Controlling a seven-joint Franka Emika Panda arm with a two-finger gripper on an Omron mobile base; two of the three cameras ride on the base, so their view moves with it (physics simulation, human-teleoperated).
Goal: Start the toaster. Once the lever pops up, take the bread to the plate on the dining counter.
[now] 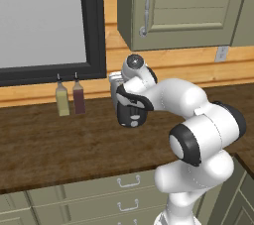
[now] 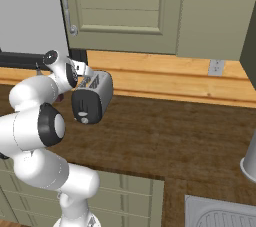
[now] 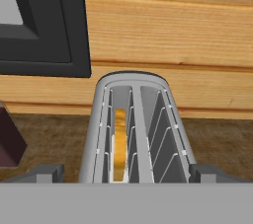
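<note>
The bread [image 3: 119, 141] sits low in the left slot of the toaster [image 3: 136, 129], seen edge-on in the hand view as a thin golden-tan strip between the wire guides, its top well under the rim. I'd judge it light, stiff enough to lift by one edge, but crumbly, so the hold wants to be a gentle pinch across its flat faces at the top edge once it stands proud of the slot. The toaster looks smooth, rounded metal, likely slippery and easy to shove along the worktop [image 2: 165, 131]; its black end panel [image 2: 86, 107] faces the base and would be where a lever is pressed, though I can't make the lever out. The gripper [image 3: 126, 177] hangs right above the slots, jaws spread wide, nothing between them, fingertips [image 3: 42, 172] straddling the toaster. Around it: dark wood worktop, pale timber wall behind, two bottles [image 1: 63, 99] just beside the black window frame [image 1: 94, 26], olive cabinets [image 2: 125, 6] overhead, drawers [image 1: 119, 192] below.
</note>
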